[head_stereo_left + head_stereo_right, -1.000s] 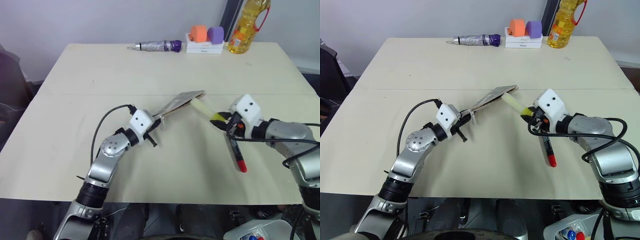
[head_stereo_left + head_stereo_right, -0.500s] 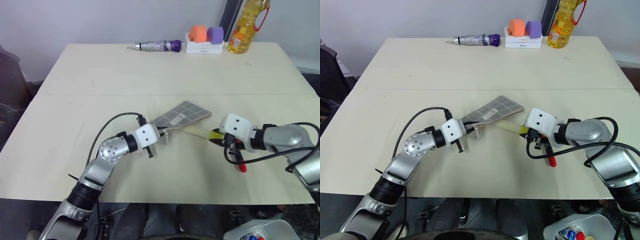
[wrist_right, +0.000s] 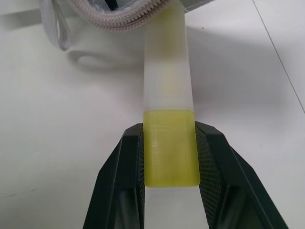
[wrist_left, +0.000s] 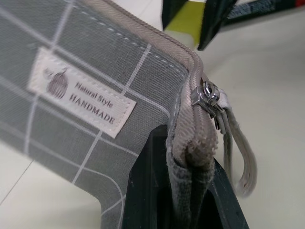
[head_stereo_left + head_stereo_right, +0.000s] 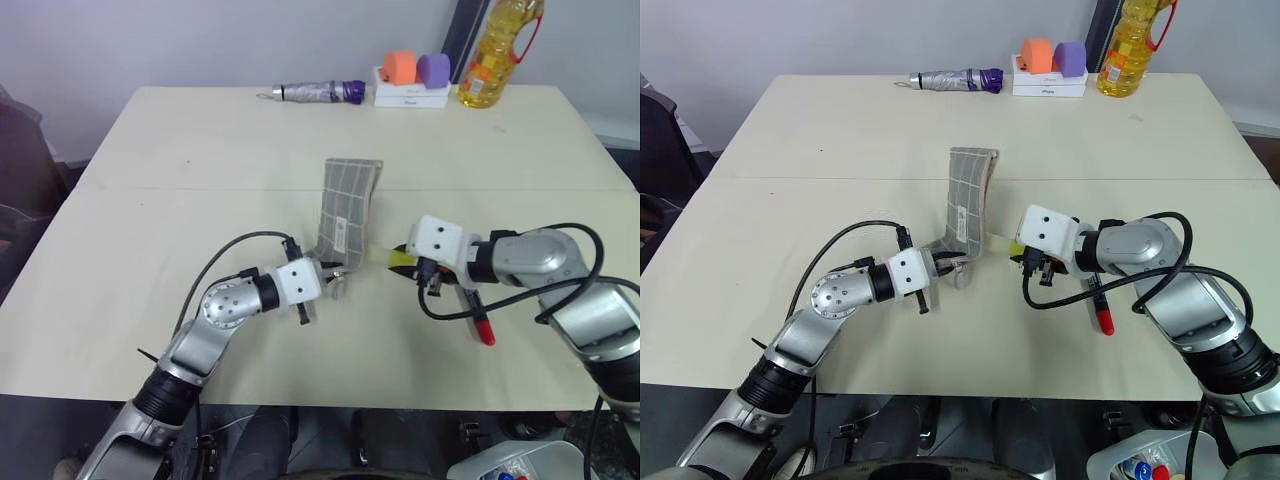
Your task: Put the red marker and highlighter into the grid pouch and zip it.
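Holding the grid pouch (image 5: 345,205) by its zipper-end corner, my left end effector (image 5: 328,275) has its two black fingers (image 4: 143,191) pinched tight on the fabric. From that clamped corner the pouch rises and leans away from the end effector, toward the far side of the counter (image 5: 200,150), with its white label (image 4: 78,93) facing the wrist camera. The zipper slider (image 4: 207,98) sits just past the fingertips, and the pale pull cord (image 4: 238,157) hangs in a loop beside them.

Right of that, my right end effector (image 5: 400,262) has its fingers partly closed on the highlighter (image 3: 167,95), gripping it by the bright yellow cap. The pale barrel runs straight out ahead of the fingertips, and its far end meets the pouch's zipper edge; I cannot tell how far inside it sits. The two end effectors face each other, near but apart.

Behind the right end effector, close to its wrist, the red marker (image 5: 478,322) lies flat on the counter. Well beyond both end effectors, along the far edge, I see a purple-and-silver tube (image 5: 315,92), a white box (image 5: 410,95) with orange and purple shapes on it, and a bottle of yellow oil (image 5: 495,50).
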You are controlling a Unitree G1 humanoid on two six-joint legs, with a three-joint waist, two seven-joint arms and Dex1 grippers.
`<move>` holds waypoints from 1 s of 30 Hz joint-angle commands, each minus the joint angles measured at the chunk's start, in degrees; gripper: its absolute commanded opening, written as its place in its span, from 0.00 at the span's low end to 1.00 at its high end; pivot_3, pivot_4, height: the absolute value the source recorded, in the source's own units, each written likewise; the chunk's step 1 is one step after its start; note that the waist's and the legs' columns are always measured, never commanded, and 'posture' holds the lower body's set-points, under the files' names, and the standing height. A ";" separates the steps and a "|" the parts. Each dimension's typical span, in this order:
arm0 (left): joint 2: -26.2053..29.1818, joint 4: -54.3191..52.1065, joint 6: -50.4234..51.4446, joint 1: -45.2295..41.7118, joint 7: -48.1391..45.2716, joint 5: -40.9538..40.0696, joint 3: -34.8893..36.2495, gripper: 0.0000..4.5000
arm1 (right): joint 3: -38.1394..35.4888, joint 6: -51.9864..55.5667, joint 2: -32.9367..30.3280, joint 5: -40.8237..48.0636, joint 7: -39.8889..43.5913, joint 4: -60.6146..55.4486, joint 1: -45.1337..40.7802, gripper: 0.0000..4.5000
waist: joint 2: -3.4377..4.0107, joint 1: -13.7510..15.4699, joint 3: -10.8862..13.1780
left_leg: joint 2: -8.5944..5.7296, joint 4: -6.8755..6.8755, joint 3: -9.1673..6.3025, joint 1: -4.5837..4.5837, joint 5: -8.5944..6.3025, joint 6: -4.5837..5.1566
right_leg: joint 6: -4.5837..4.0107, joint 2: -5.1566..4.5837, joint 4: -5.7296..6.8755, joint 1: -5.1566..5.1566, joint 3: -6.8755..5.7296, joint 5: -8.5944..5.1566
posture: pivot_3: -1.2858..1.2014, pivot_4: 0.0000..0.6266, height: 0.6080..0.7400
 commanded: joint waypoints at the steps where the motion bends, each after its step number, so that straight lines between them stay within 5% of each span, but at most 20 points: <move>1: -1.71 -2.32 2.36 -0.54 1.75 -3.69 3.35 0.00 | -7.21 0.62 -1.79 2.26 0.17 -2.62 1.93 0.20 | 0.00 0.10 0.00 | 0.00 0.00 -0.01 -0.01 0.00 0.00 | 0.00 0.00 0.00 0.00 0.00 0.00 | 0.52 0.24 1.00; 12: -1.56 -0.87 5.27 -2.67 2.97 -9.23 10.66 0.00 | -24.31 2.59 -3.94 4.47 -2.82 2.62 11.36 0.20 | -0.01 -0.07 0.00 | 0.01 0.00 0.02 0.00 0.00 0.01 | 0.00 0.03 0.01 0.00 -0.03 0.00 | 0.52 0.24 1.00; 30: -1.47 -1.22 4.78 -2.44 2.88 -7.83 8.41 0.00 | -21.66 8.26 1.83 11.69 -7.86 0.38 4.91 0.20 | -0.01 -0.03 0.00 | 0.01 0.00 0.02 -0.01 0.00 0.01 | 0.00 0.02 0.00 0.01 -0.03 0.00 | 0.52 0.24 1.00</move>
